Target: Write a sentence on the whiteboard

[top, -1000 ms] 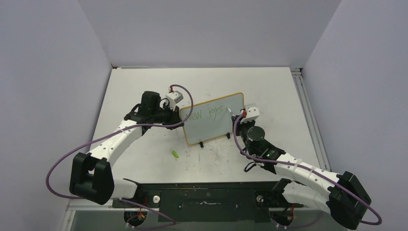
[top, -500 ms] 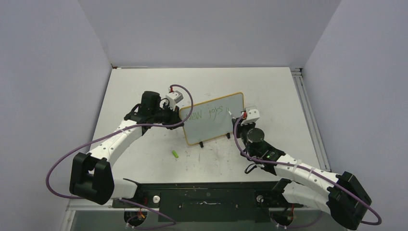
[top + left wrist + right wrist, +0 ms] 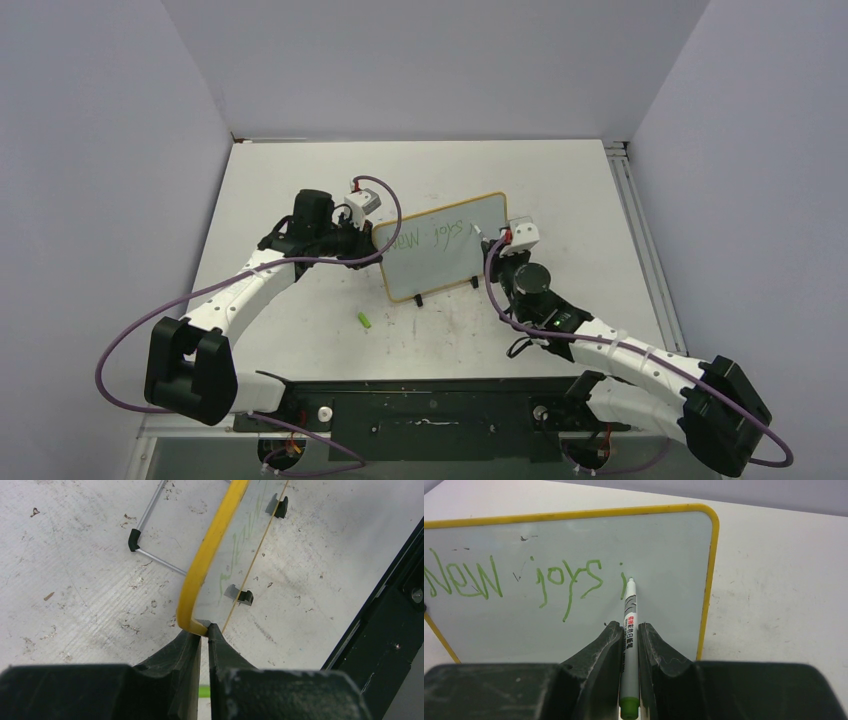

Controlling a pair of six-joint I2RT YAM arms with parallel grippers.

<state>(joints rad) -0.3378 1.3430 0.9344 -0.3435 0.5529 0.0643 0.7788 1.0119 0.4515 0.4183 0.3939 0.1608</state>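
Observation:
The whiteboard [image 3: 440,262] stands upright mid-table on two black feet, its frame yellow. Green marker words "New joys" [image 3: 514,577] run across its top, followed by a short stroke with a dot above. My right gripper [image 3: 629,625] is shut on a grey marker [image 3: 629,611] with a green end. The marker's white tip rests against the board just right of that stroke. My left gripper [image 3: 204,631] is shut on the whiteboard's upper left corner. Seen from above, the left gripper [image 3: 372,243] and the right gripper [image 3: 492,240] flank the board.
A small green marker cap [image 3: 366,320] lies on the table in front of the board's left side. A wire stand leg [image 3: 155,560] props the board from behind. The black base rail [image 3: 430,405] runs along the near table edge.
My right gripper is still holding the marker at the board. The left gripper and the board have not moved.

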